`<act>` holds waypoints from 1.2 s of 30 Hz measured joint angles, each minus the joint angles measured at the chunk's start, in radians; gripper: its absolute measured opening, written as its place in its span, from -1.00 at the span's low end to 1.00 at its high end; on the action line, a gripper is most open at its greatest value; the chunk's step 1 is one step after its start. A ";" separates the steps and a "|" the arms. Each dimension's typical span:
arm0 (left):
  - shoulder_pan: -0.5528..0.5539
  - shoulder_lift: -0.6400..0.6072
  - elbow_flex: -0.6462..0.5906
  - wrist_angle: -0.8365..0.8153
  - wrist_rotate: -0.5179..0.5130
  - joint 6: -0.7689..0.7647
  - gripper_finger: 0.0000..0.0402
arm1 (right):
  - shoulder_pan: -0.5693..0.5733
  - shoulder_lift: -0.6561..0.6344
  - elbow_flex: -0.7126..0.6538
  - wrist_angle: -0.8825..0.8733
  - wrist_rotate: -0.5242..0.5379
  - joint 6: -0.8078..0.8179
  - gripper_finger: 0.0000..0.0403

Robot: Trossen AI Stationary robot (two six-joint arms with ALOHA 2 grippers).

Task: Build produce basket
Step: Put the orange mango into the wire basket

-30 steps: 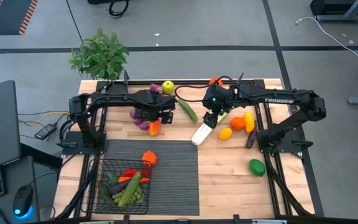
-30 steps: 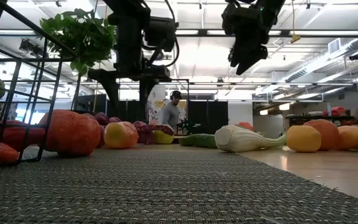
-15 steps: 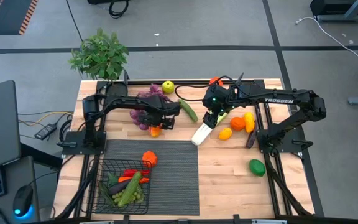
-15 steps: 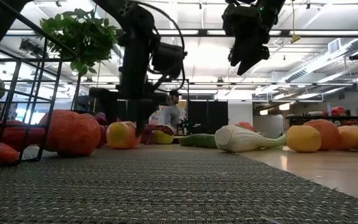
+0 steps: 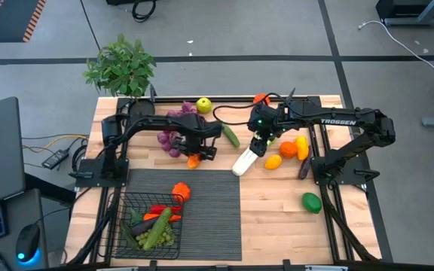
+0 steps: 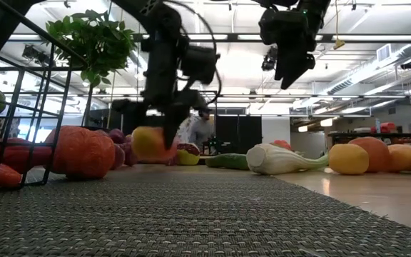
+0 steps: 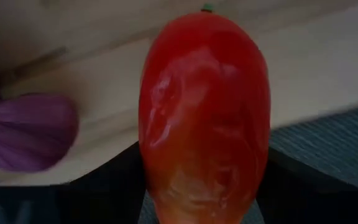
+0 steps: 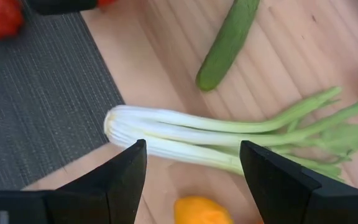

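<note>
Two hands: left hand (image 5: pixel 195 156) clamps red-orange fruit (image 7: pixel 204 118); right hand (image 8: pixel 191 171) apart over leek (image 8: pixel 229 134).

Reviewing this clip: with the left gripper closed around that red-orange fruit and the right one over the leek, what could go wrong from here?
The smooth, rounded fruit could slip from the left gripper on the way to the basket. The purple produce lies close beside it and may get knocked. The right gripper, open above the leek, might bump the nearby cucumber.

A potted plant (image 5: pixel 120 66) (leafy) stands behind the ribbed mat (image 5: pixel 202 218).
</note>
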 joint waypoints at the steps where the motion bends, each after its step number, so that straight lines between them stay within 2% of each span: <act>1: -0.003 0.000 0.033 -0.022 0.001 0.019 0.20 | -0.004 0.000 0.000 0.000 0.012 -0.002 0.30; 7: -0.031 -0.002 0.278 -0.211 -0.034 0.171 0.30 | -0.031 0.000 -0.001 0.049 0.054 -0.042 0.30; 13: -0.082 -0.003 0.516 -0.451 -0.082 0.328 0.27 | -0.045 0.000 -0.025 0.082 0.056 -0.062 0.30; 17: -0.143 -0.012 0.615 -0.502 -0.079 0.410 0.27 | -0.046 0.000 -0.059 0.082 0.056 -0.055 0.30; 22: -0.256 -0.073 0.621 -0.504 -0.101 0.435 0.28 | -0.046 0.000 -0.112 0.107 0.048 -0.030 0.30; 27: -0.333 -0.148 0.559 -0.502 -0.151 0.430 0.27 | -0.045 0.001 -0.159 0.169 0.007 0.019 0.30; 33: -0.400 -0.308 0.329 -0.483 -0.161 0.378 0.28 | -0.043 0.001 -0.167 0.199 -0.030 0.060 0.30; 36: -0.447 -0.434 0.165 -0.385 -0.161 0.308 0.27 | -0.042 0.001 -0.167 0.201 -0.037 0.084 0.30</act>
